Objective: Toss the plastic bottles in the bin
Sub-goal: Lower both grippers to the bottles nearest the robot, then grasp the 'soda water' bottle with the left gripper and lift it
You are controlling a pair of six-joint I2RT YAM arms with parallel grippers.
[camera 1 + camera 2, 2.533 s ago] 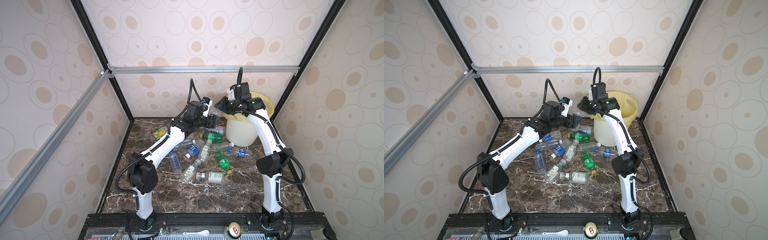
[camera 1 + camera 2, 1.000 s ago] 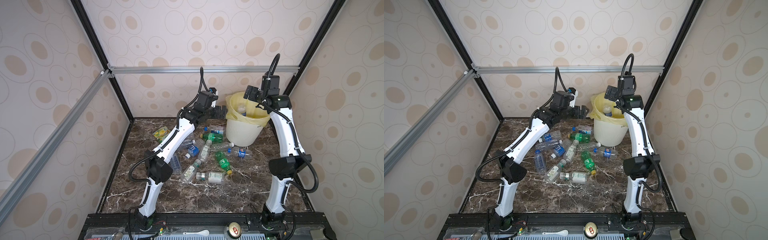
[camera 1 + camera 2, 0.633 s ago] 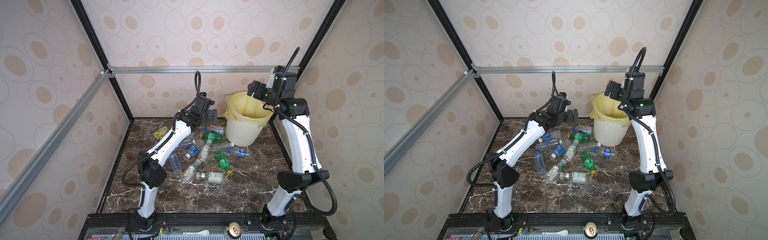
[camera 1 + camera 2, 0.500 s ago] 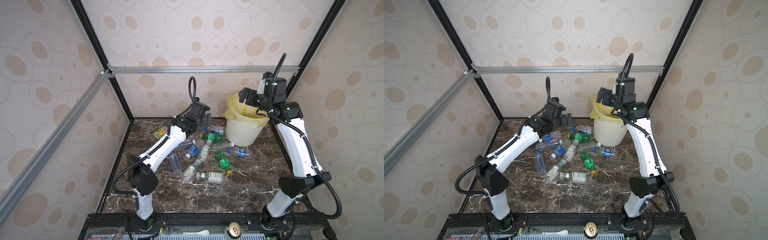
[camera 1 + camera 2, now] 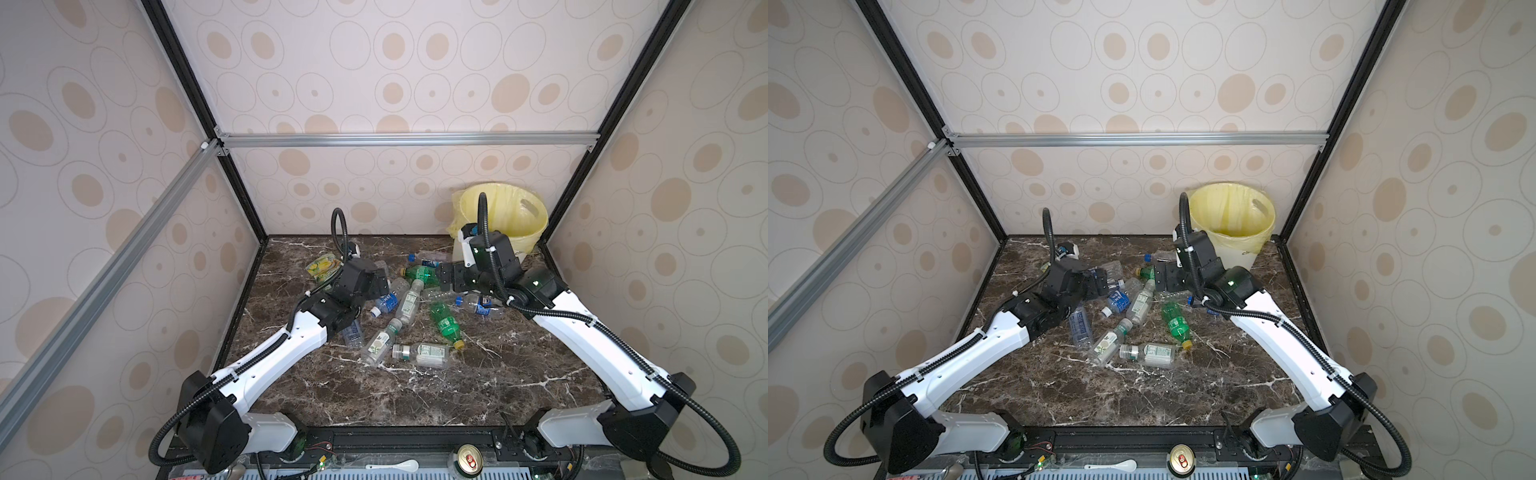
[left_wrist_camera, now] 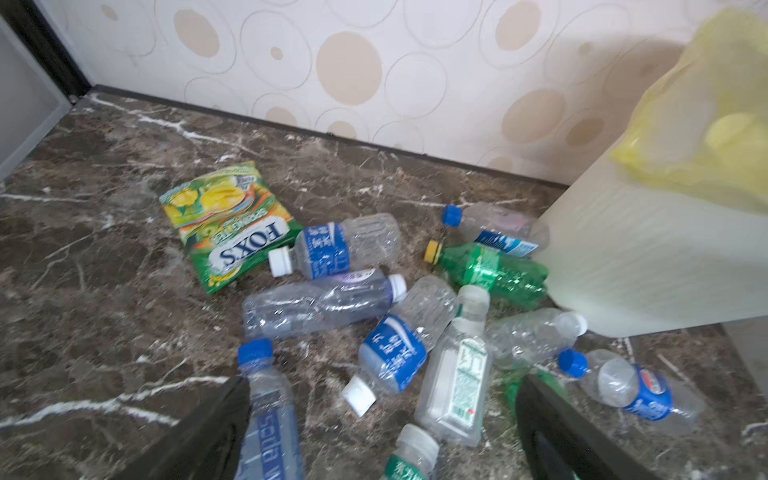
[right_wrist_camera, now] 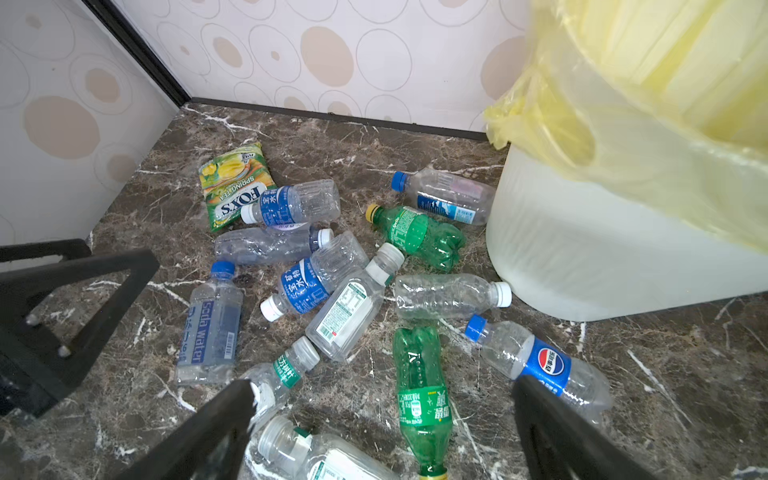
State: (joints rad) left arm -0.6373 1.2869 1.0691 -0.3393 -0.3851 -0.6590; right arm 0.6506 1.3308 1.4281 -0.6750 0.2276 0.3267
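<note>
You're dropping off the bin [image 7: 602,257]; your right end effector [image 7: 383,382], wide open, is hovering nearest the green bottle [image 7: 419,386] pointing toward you.

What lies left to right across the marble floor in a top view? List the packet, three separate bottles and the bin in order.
Snack packet → white-capped blue-labelled bottle → nearer green bottle → Pepsi bottle → bin.

Clear, crinkled plastic bottles [image 7: 449,296] lie on a polished, brown, marble-look floor [image 7: 685,374]. The bin [image 7: 602,257] is matt white plastic, its yellow bag [image 7: 644,145] thin and glossy; the packet [image 7: 235,183] is shiny.
</note>
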